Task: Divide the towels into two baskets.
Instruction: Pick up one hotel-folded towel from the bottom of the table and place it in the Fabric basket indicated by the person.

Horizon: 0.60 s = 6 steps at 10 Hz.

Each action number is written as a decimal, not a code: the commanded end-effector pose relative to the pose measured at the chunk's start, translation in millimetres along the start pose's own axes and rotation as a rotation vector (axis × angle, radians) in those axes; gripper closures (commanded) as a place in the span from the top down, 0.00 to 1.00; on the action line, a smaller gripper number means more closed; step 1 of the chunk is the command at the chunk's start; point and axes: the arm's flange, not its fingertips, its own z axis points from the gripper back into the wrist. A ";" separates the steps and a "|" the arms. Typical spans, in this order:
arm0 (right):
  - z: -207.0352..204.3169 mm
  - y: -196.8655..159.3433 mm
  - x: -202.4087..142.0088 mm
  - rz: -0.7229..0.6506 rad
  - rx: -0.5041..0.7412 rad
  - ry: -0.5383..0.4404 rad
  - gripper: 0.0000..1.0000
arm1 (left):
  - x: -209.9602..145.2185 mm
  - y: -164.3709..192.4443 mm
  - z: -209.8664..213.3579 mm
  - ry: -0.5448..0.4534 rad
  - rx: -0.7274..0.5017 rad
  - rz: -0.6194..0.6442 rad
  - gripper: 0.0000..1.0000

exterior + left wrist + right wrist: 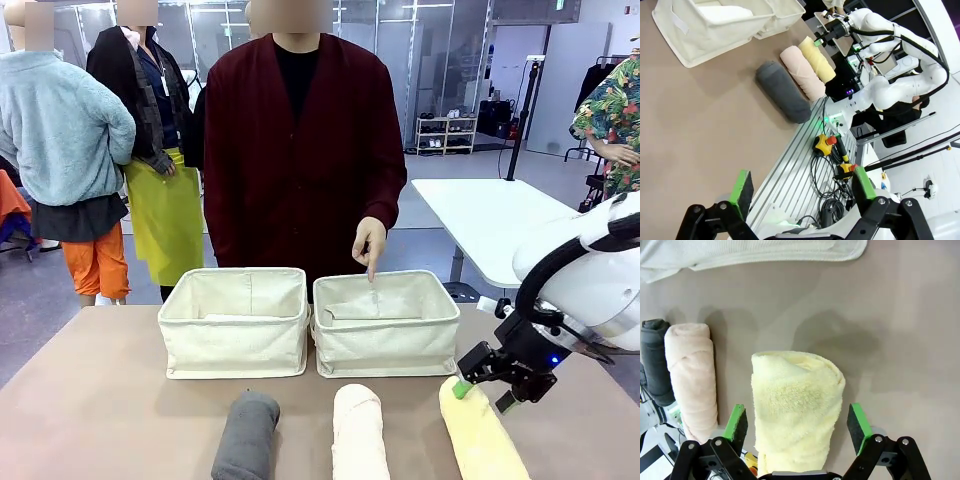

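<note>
Two baskets [233,345] [387,345] were present. Four towels were counted: a grey towel [246,435], cream towel [360,435] and yellow towel [480,440] in front of the baskets, and one white towel [724,12] inside.

Right arm [585,275] low, right fingers [736,422] and left fingers [742,186] spread apart.

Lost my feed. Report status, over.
Left gripper open, empty. Right gripper open, straddling pale yellow towel, not clamped. Person's hand over right basket, pointing down.

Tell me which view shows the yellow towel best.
Right wrist view: the yellow towel sits close, inside the open right claw. Front view crops its near end; left wrist view shows it small, far off.
</note>
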 end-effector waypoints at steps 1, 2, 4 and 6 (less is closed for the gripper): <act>-20.0 5.5 -56.3 -0.012 -0.035 0.024 1.00 | -3.3 -2.0 1.2 -0.008 -0.012 -0.015 1.00; -27.1 8.3 -59.4 -0.001 -0.031 0.041 1.00 | -3.3 -2.0 1.2 -0.008 -0.012 -0.015 1.00; -39.4 11.2 -65.0 0.035 -0.056 0.053 0.75 | -3.3 -2.0 1.2 -0.008 -0.012 -0.015 1.00; -41.1 11.7 -66.8 0.066 -0.073 0.065 0.16 | -3.3 -2.0 1.2 -0.008 -0.012 -0.015 1.00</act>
